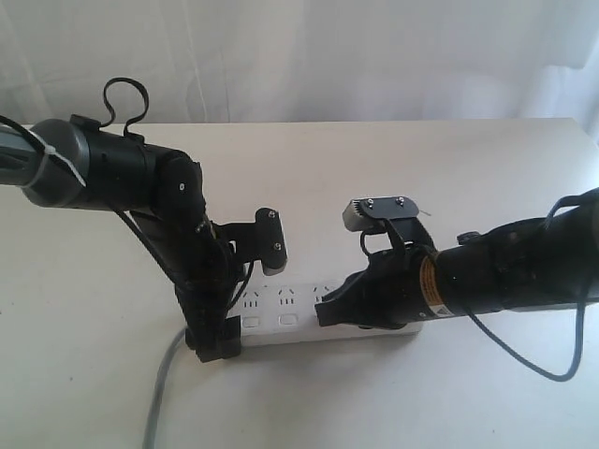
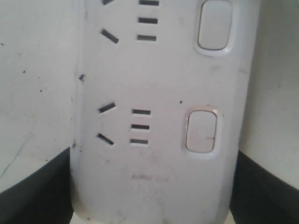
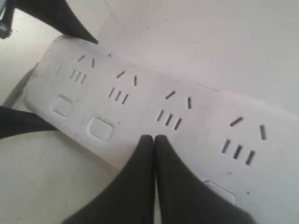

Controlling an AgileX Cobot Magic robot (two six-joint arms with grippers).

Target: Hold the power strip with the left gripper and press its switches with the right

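The long white power strip (image 1: 281, 301) lies across the table's middle, its grey cord (image 1: 161, 388) trailing off its left end. My left gripper (image 1: 232, 309) is wide open across that rounded end; in the left wrist view the strip (image 2: 163, 84) fills the gap between the two black jaws of the left gripper (image 2: 149, 198). Its switches (image 1: 288, 320) run along the near edge. My right gripper (image 3: 154, 138) is shut, empty, its tips on the strip (image 3: 140, 109) between two visible switches (image 3: 101, 128). The button under those tips is hidden.
The pale table (image 1: 393, 393) carries nothing else. A white curtain (image 1: 374, 56) hangs behind its far edge. The right arm (image 1: 505, 276) reaches in from the right, with a cable looping below it.
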